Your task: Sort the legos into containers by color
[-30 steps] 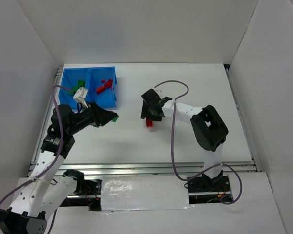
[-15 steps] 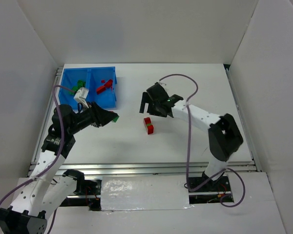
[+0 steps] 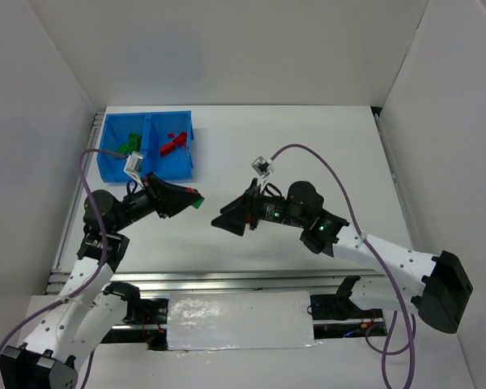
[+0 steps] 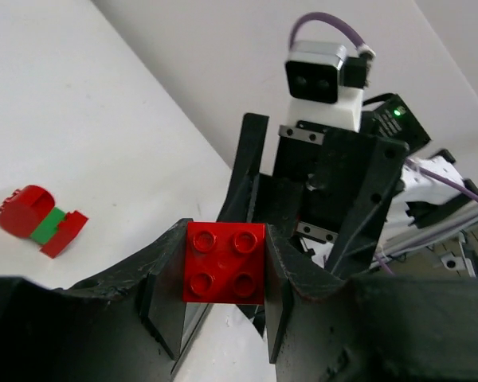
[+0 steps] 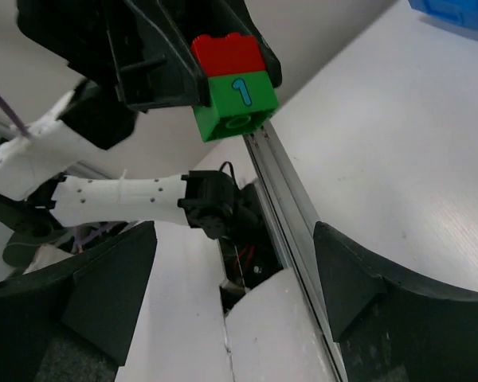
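Note:
My left gripper is shut on a red brick stacked on a green brick marked 1, and holds the stack in the air. My right gripper is open and empty. It points at the left gripper from close by on its right, and shows in the left wrist view. Its fingers stand wide apart below the stack. A small red and green piece lies on the white table. The blue bin at the back left holds green legos in its left compartment and red legos in its right.
White walls close the table on three sides. A metal rail runs along the near edge, seen also in the right wrist view. Purple cables loop over both arms. A corner of the bin shows top right in the right wrist view.
My right gripper let go of the small red piece on the table, then swung up and left to face the left gripper. The left gripper rose slightly with its stack.

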`<state>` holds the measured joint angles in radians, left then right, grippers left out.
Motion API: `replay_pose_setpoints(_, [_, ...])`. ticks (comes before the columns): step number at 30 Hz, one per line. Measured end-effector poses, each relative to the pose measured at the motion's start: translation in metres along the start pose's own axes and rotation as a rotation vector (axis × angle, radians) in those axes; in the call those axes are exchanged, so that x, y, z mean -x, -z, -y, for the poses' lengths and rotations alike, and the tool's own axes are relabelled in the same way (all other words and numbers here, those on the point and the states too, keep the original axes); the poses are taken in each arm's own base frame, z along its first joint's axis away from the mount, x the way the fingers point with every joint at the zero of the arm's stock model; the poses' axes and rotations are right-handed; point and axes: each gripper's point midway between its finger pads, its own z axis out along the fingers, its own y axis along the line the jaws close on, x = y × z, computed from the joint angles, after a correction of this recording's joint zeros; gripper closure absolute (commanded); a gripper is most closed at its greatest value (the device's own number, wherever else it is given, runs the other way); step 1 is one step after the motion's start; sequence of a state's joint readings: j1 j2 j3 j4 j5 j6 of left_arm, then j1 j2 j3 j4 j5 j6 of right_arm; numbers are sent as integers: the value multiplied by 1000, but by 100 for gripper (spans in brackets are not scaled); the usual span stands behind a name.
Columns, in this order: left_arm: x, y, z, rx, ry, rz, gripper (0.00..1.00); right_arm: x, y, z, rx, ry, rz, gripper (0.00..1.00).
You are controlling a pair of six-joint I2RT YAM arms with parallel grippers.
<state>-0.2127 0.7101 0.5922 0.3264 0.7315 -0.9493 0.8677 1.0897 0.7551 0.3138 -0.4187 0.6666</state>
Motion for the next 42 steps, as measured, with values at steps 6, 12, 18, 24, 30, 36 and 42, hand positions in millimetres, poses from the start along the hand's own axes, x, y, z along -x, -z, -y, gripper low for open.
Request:
replay_pose_setpoints(6, [-3,5,19,-120,41,37,100,18,-11,-29,137,-30,108,29])
replay_pose_setpoints(12, [0,9,31,-170,59,64,100,32,-18,-44,162,-55,205,15])
replay_pose_setpoints(18, [14,4,16,26,219,68,100,13,-30,-44,47,198,227,13])
replay_pose_setpoints(24, [5,6,-3,158,387,50,100,8,-33,-18,-97,446,201,17])
replay_pose_setpoints(30, [-4,8,-10,207,485,30,100,17,-36,-15,-134,556,214,21])
replay_pose_setpoints(36, [-9,8,-8,188,545,14,100,23,-48,-13,-152,603,215,27])
replay_pose_setpoints(42, [-16,5,-11,176,601,-17,100,22,-58,-6,-172,629,201,47])
